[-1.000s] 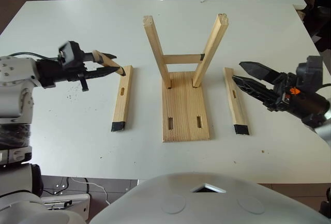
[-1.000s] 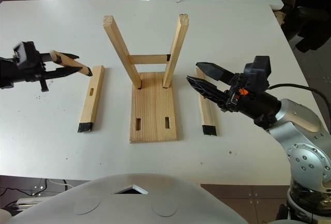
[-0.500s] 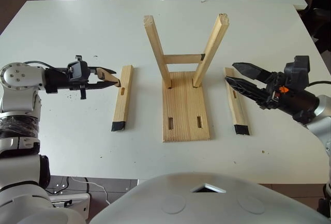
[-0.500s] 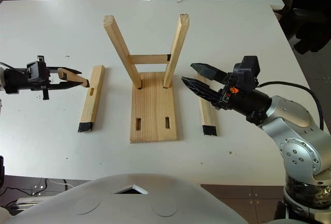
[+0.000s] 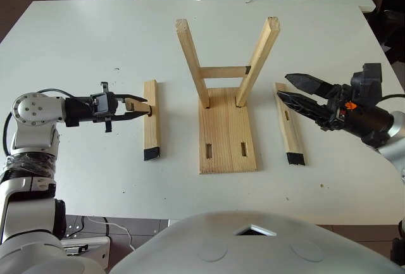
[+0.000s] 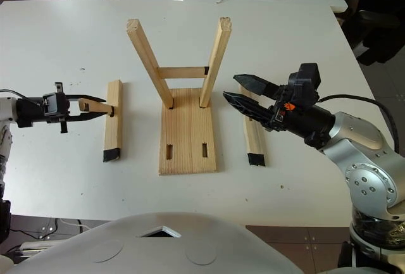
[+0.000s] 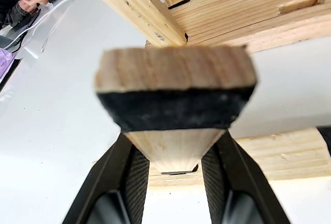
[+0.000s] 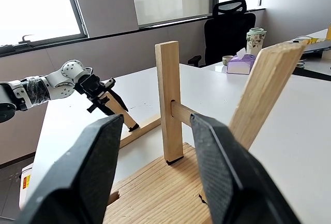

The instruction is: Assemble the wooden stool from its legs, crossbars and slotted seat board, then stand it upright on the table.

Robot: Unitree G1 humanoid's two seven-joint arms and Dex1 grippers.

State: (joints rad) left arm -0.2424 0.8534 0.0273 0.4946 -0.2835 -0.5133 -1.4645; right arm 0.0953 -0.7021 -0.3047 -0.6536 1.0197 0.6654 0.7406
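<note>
Obs: left gripper, left-centre of the head view, pinched a crossbar; the wrist view showed the fingers pressed on either side of it. The crossbar slanted down toward the left leg, its long axis across the frame. Its free end pointed right and met the left leg near mid-length. Could not tell whether the tip had entered a slot. The left leg lay flat on the table, long axis top to bottom of the frame, so the crossbar stood square to it.

Judgement: the coming push should run downward into the leg's upward-facing slot.

The right gripper, spread and empty, hung right-centre at the upper end of the right leg. Mid-frame lay the seat board with the standing legs in it
</note>
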